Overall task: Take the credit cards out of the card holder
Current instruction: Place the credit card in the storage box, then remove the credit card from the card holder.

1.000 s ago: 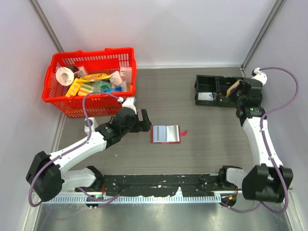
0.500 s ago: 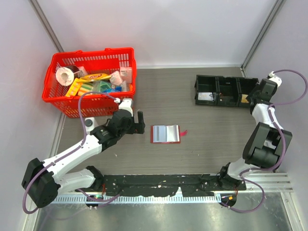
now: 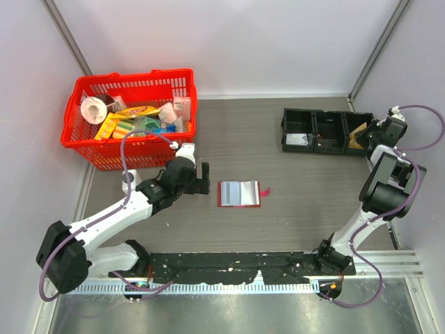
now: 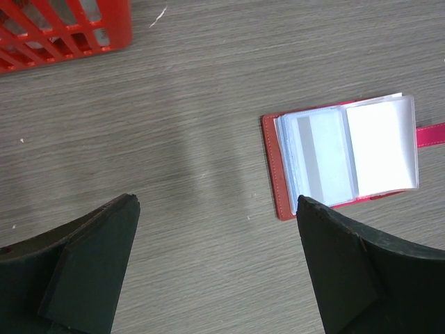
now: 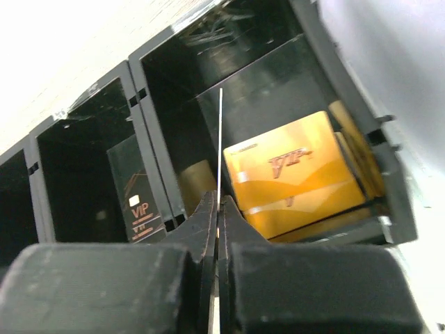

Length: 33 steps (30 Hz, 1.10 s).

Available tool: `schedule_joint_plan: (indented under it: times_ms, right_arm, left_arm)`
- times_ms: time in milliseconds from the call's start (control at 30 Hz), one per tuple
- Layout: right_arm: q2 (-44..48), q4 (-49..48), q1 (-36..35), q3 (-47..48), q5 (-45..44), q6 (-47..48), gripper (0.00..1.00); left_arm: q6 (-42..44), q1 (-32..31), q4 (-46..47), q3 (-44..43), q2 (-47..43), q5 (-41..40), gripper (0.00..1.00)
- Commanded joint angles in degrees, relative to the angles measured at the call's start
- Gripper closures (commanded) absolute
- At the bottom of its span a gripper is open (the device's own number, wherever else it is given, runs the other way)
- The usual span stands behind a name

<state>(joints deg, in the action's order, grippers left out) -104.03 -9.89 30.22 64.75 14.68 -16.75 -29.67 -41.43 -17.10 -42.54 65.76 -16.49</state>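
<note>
Counter: a grey wood-grain counter (image 3: 243, 149) is being used as the work surface, with both arms reaching over it.
Card holder: the small red folding card holder (image 3: 239, 193) is being left spread open and flat at mid-counter, its little red snap tab (image 4: 431, 133) pointing right.
Cards in holder: pale whitish cards (image 4: 323, 156) are being held inside the clear inner sleeves, one greyish, one brighter white.
Left pincer: the left pincer (image 4: 217, 205) is being held wide open, gripping nothing. It is being carried low over the counter just left of the card holder, apart from it.
Right pincer: the right pincer (image 5: 219, 202) is being held closed on a thin pale-edged card (image 5: 220, 139), which is being seen edge-on as a fine upright line between the fingers.
Tray: a long black plastic tray (image 3: 314, 131) with three compartments is being seen at the far right of the counter. The right pincer is being poised at its right-hand compartment.
Right compartment: a gold rectangular card (image 5: 292, 174) printed "VIP" is being seen lying tilted inside.
Middle compartment: a dark card (image 5: 135, 202) printed "VIP" is being seen lying flat.
Left compartment: a whitish flat card (image 3: 297, 139) is being seen on the floor of it.
Basket: a big red plastic basket (image 3: 132, 75) filled with packets and rolls is being seen at the far left, well apart from the card holder.
</note>
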Motion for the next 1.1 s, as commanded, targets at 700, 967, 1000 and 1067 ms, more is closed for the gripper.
schedule_joint_plan:
  times_ms: [700,967,1000,1067]
  right_arm:
    - [10.14,14.63,-2.35,4.77,-23.36,-4.51,0.48]
    - [21.49,20.25,-19.37,0.12,-29.09,-5.13,0.39]
    - [22.02,21.83,-20.97,-0.15,-29.35,-5.22,0.39]
    - [23.78,23.16,-26.33,-1.64,-29.79,-5.31,0.39]
  left_arm:
    - [-2.93,0.21,-1.18,-3.95,0.07,4.45,0.0]
    - [-7.33,0.21,-3.46,-5.09,0.16,3.66,0.0]
    - [-7.85,0.3,-3.72,-4.83,-0.27,3.22,0.0]
    - [-9.43,0.3,-4.34,-4.3,-1.24,2.08,0.0]
